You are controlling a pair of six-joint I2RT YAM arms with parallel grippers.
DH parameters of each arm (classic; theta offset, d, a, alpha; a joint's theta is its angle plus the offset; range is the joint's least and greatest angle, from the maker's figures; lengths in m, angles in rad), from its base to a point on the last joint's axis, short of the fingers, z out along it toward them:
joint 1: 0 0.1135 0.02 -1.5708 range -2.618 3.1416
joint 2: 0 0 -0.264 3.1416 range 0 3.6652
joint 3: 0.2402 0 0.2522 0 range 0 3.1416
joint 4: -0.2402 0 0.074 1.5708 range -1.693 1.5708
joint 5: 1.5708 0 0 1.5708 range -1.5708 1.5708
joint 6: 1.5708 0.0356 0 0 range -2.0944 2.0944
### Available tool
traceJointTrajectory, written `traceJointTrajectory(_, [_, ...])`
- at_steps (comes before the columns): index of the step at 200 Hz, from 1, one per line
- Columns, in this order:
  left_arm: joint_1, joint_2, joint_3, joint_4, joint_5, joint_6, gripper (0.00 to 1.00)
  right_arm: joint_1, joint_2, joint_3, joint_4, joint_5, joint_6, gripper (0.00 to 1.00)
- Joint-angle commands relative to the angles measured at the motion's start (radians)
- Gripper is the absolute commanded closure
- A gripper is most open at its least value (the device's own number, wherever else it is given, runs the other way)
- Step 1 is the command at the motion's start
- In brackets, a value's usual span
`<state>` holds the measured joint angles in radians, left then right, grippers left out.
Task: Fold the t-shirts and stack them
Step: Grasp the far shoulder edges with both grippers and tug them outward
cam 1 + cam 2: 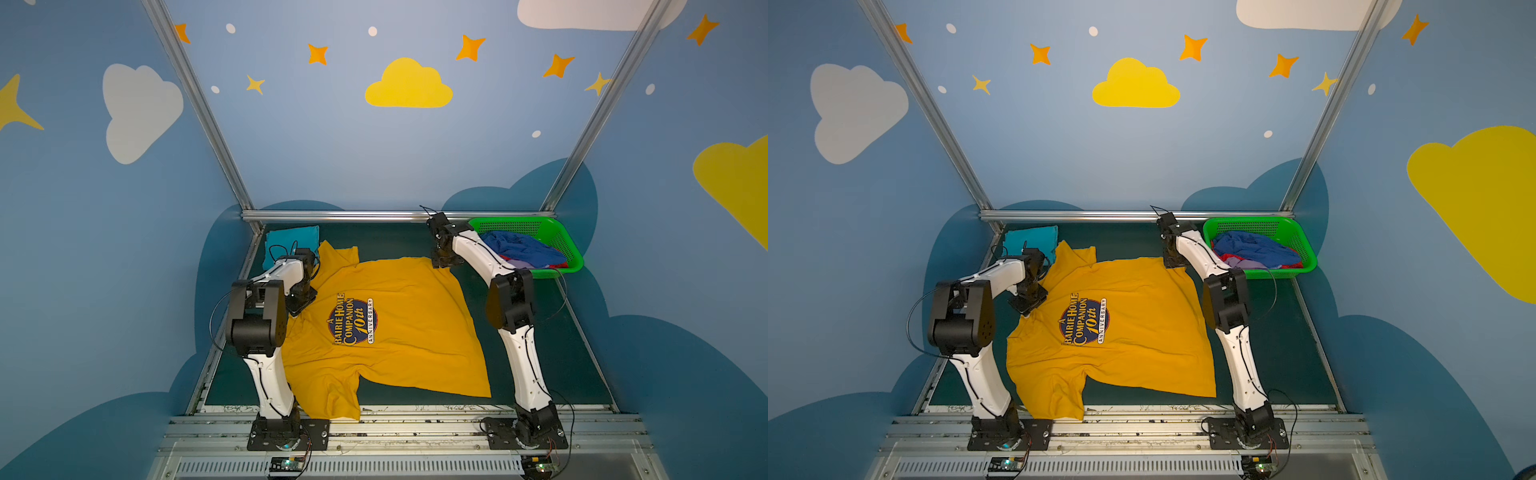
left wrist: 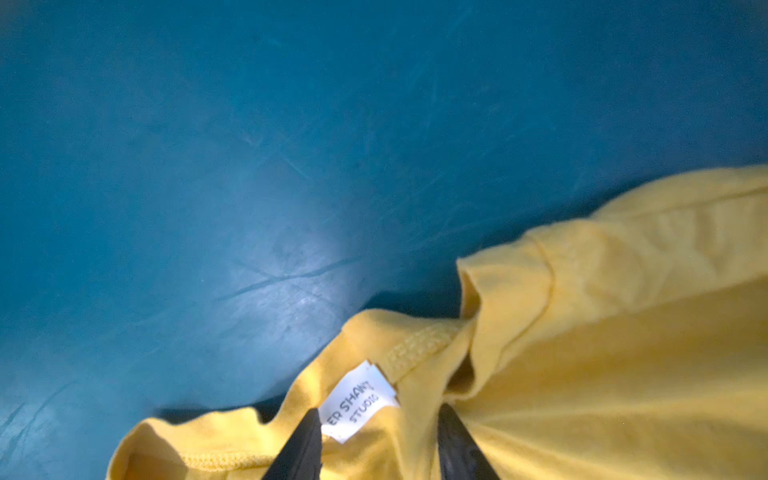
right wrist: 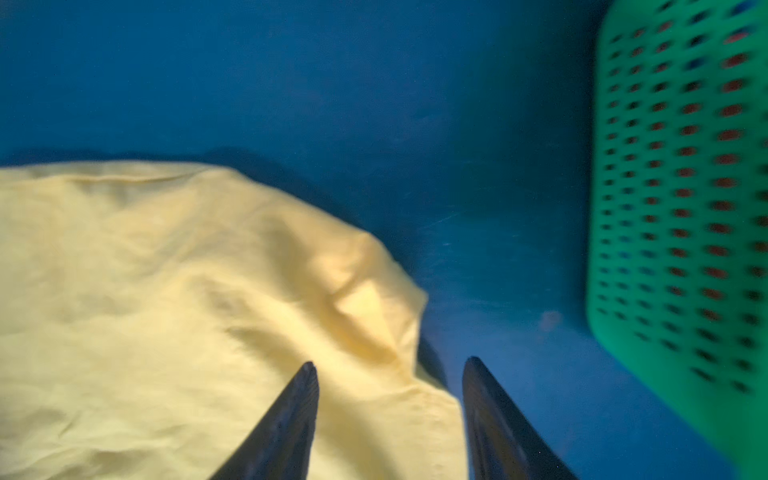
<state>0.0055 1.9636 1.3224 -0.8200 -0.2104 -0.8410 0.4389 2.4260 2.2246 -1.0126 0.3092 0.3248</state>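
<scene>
1. Aluminium rail [image 1: 415, 428] runs along the near edge and carries both arm bases. The near sleeve of the mustard-yellow t-shirt [image 1: 415, 353] reaches it.
2. That shirt lies spread print-up on the dark teal mat [image 1: 519, 374] between the two arms. It is turned sideways in both top views: collar on the left, hem on the right, other sleeve pointing to the far side. Some wrinkles, no fold made yet.
3. Round navy print [image 1: 353, 320] is fully exposed, just right of the collar.
4. Left gripper [image 2: 378, 415] is down at the collar. The wrist view shows its fingers parted, with the white neck label [image 2: 359, 401] and collar fabric in the gap. Nothing is pinched.
5. Right gripper [image 3: 390, 363] is at the far hem corner, next to the green basket [image 3: 681, 187]. Its fingers are spread and straddle the shirt edge, one over the fabric, one over bare mat. No grip on the cloth. That wrist view is blurred.
6. Teal t-shirt [image 1: 291, 241] sits folded in the far-left corner of the mat, just beyond the far sleeve.
7. Basket is in the far-right corner and holds a crumpled pile: blue t-shirt [image 1: 1254, 245] on top, red t-shirt [image 1: 1224, 257] and lavender t-shirt [image 1: 1246, 262] showing below it.
</scene>
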Motion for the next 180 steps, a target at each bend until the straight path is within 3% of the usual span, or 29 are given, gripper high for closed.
traceJointTrajectory(1, [-0.012,0.051,-0.013,-0.024,0.058,0.02,0.51,-0.023,0.053,0.017,-0.009,-0.005,0.025,0.44])
traceJointTrajectory(31, [-0.012,0.065,0.005,-0.025,0.071,0.022,0.5,-0.044,0.084,0.048,-0.008,-0.021,0.015,0.62])
traceJointTrajectory(50, [-0.02,0.073,0.017,-0.027,0.079,0.022,0.49,-0.061,0.098,0.067,-0.008,-0.022,-0.001,1.0])
traceJointTrajectory(72, [-0.033,0.087,0.037,-0.025,0.087,0.023,0.48,-0.074,0.112,0.099,-0.005,0.028,-0.025,1.0])
traceJointTrajectory(180, [-0.119,0.144,0.165,-0.053,0.123,0.031,0.13,-0.08,0.078,0.13,0.076,0.269,-0.047,1.0])
